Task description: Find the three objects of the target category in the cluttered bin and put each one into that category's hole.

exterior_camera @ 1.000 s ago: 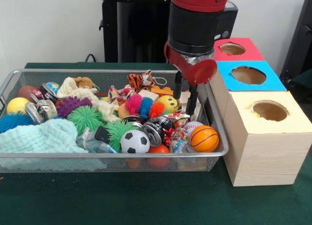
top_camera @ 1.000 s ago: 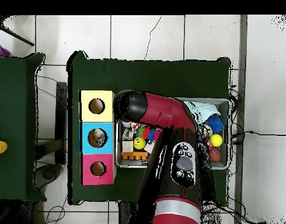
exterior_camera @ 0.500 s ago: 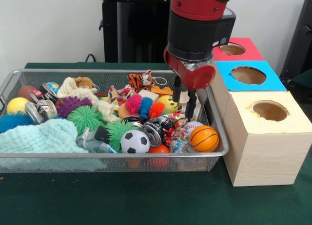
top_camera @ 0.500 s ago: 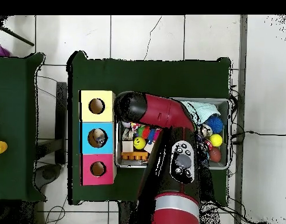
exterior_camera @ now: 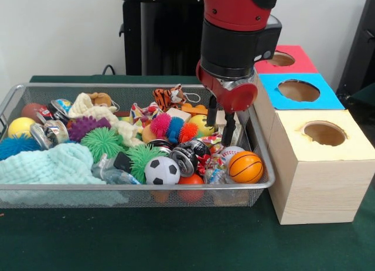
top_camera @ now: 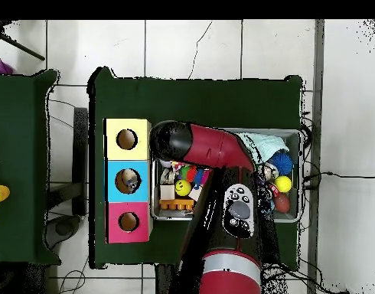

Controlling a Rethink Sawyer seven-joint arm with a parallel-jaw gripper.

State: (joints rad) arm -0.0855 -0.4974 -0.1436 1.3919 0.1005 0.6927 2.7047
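— What carries everything?
— A dark green table (exterior_camera: pixel 176 241) on a white tiled floor (top_camera: pixel 190 46), white wall (exterior_camera: pixel 58 30) behind.
— The end effector (exterior_camera: pixel 220 121)?
— Fingers fully open, empty, above the things in the wire bin (exterior_camera: pixel 135 192) beside the smiley ball (exterior_camera: pixel 203 124), near the boxes (exterior_camera: pixel 316 165).

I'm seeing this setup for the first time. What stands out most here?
The big red and black arm comes down over the right end of a wire bin, its gripper just above the clutter. The bin is crammed with bright toys: spiky balls, a soccer ball and a basketball at the front. To its right stand three boxes with holes: yellow, blue, red.
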